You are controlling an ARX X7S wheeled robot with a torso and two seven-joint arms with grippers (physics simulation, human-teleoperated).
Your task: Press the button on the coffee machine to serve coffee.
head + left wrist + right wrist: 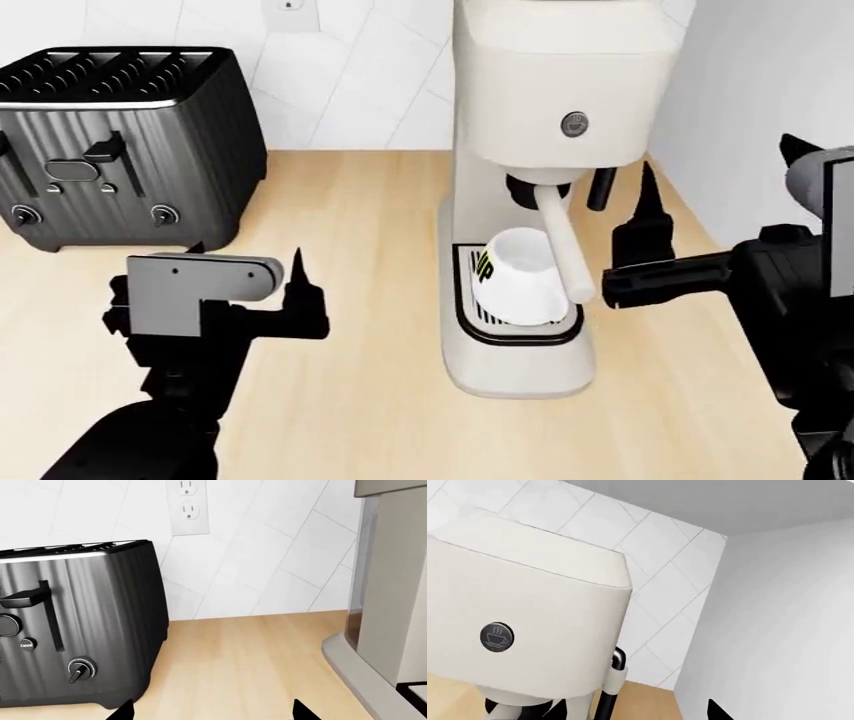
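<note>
The cream-white coffee machine stands at the middle of the wooden counter, with a white cup on its black-rimmed drip tray. The small round dark button sits on the front of its head; it also shows in the right wrist view with a cup icon on it. My right gripper is open and empty, to the right of the machine's head and apart from the button. My left gripper is open and empty, low over the counter between the toaster and the machine.
A black ribbed toaster stands at the back left, and it also shows in the left wrist view. The machine's black side wand hangs beside the spout. A white wall is close on the right, and a tiled wall with an outlet is behind.
</note>
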